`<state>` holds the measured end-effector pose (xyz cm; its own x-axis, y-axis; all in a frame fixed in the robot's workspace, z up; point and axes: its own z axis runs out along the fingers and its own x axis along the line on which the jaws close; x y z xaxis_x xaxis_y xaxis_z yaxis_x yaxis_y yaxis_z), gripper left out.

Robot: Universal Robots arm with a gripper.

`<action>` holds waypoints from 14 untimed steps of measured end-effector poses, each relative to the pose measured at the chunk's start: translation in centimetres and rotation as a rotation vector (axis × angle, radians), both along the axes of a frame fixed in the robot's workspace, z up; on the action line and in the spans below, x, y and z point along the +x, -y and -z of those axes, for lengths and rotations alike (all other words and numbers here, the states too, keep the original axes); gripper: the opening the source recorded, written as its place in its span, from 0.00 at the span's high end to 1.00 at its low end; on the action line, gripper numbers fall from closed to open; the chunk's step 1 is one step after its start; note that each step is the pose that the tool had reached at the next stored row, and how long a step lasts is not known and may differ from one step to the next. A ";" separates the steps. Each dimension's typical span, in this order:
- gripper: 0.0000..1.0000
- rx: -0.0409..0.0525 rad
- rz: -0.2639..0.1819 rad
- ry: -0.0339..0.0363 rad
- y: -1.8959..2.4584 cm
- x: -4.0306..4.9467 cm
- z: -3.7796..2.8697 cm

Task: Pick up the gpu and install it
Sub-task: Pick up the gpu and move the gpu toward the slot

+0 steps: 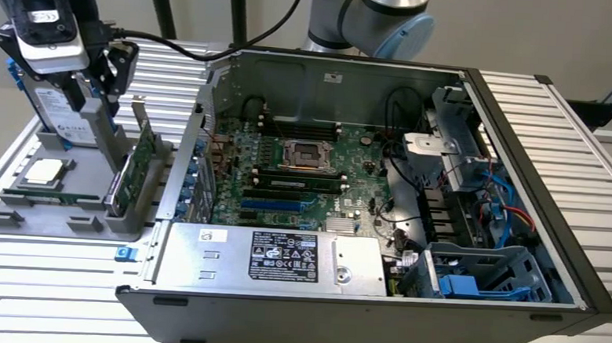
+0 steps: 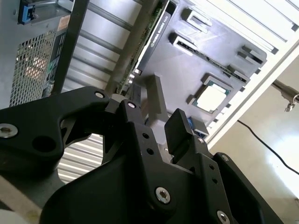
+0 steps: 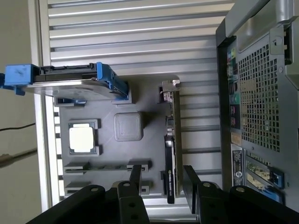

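From my remote seat, the gripper [image 1: 98, 96] hangs over the grey holder tray [image 1: 30, 224] at 9 o'clock from the open computer case [image 1: 382, 317] in the exterior view. Its 2 jaws stand apart with nothing between them. The first wrist view shows this best, with 1 black finger [image 3: 135, 176] on either side of a clear gap.

The gpu [image 1: 139, 171] stands on edge in a slot of the tray, on the side nearest the case. Its green board faces the case and its silver bracket points up at the far end. In the exterior view it sits at about 4 o'clock from the gripper, below it and apart from it. In the first wrist view the card [image 3: 172, 154] is seen edge-on, lined up within the gap of the gripper [image 3: 162, 178]. I cannot tell how high the fingers are above it.

On the same tray a hard drive [image 1: 52, 107] with blue rails stands at 12 o'clock from a processor chip [image 1: 42, 172]. Inside the case the motherboard [image 1: 284, 178] lies uncovered.
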<state>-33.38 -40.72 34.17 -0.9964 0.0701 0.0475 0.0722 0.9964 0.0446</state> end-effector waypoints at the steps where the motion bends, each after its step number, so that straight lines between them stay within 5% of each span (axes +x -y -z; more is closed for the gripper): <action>1: 0.00 0.0000 0.000 0.0000 0.00 0.00 0.03; 14: 0.00 0.0001 0.000 -0.0005 0.00 0.00 0.25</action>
<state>-33.38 -40.72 33.92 -0.9964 0.0701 0.0480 0.0723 0.9964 0.0447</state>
